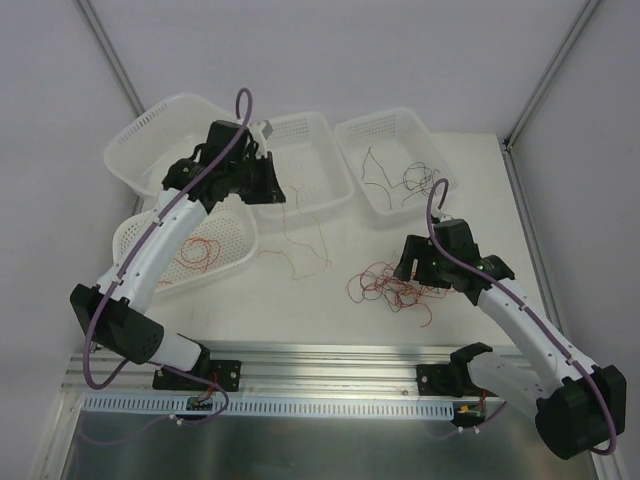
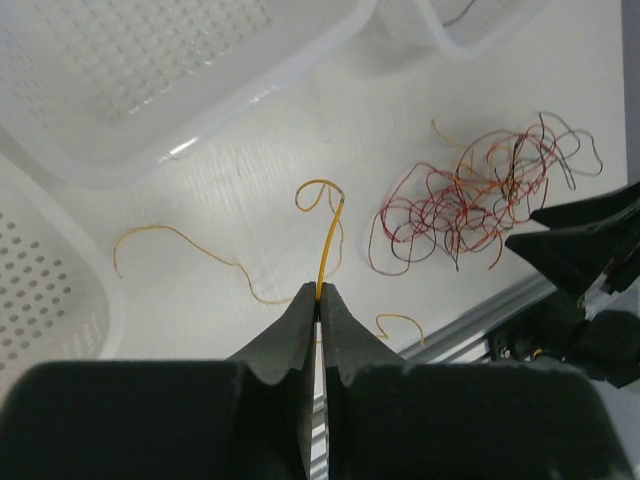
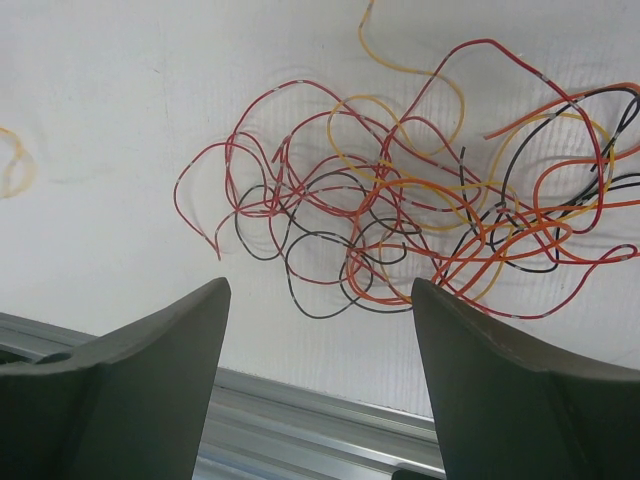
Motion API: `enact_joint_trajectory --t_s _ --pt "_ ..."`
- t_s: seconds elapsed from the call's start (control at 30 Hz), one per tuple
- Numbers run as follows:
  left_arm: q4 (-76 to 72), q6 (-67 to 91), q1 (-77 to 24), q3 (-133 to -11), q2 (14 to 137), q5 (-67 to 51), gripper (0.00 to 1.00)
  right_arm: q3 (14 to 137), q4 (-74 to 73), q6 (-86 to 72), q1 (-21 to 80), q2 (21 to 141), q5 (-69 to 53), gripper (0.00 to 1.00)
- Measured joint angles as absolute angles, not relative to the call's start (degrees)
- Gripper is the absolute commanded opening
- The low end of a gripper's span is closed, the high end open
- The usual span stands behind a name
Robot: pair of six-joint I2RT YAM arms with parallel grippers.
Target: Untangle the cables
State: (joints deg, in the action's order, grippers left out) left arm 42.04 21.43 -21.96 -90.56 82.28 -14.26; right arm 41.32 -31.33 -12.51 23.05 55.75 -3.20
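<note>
The tangle of thin red, orange, yellow and black cables [image 1: 392, 285] lies on the white table right of centre; it also shows in the left wrist view [image 2: 470, 200] and the right wrist view [image 3: 420, 220]. My left gripper [image 1: 272, 195] is up by the middle basket. In its wrist view the left gripper [image 2: 320, 293] is shut on one yellow cable [image 2: 328, 235], which loops away from the pads. My right gripper [image 1: 412, 265] hovers over the tangle, and in its wrist view it [image 3: 320, 290] is open and empty.
Three white baskets stand at the back: left [image 1: 150, 135], middle [image 1: 340, 185], and right [image 1: 385, 205] holding dark cables [image 1: 400, 178]. A front-left basket [image 1: 235, 262] holds red cables [image 1: 195, 252]. The held yellow cable's ends trail mid-table. A metal rail [image 1: 330, 352] runs along the near edge.
</note>
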Motion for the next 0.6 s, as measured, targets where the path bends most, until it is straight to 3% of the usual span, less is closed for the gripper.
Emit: enact_joint_trajectory --t_s 0.23,0.47,0.6 --pt "41.4 20.4 -31.9 -90.9 82.3 -14.7 0.00 40.8 -31.6 -12.6 23.2 54.2 -2.4 0.78" --pt "39.5 20.1 -32.2 -108.3 82.3 -17.6 0.00 40.8 -32.6 -12.6 23.2 51.8 -1.5 0.78" --pt "38.3 18.5 -32.2 -116.2 82.5 -13.2 0.00 40.8 -33.2 -12.6 23.2 50.8 -1.3 0.78"
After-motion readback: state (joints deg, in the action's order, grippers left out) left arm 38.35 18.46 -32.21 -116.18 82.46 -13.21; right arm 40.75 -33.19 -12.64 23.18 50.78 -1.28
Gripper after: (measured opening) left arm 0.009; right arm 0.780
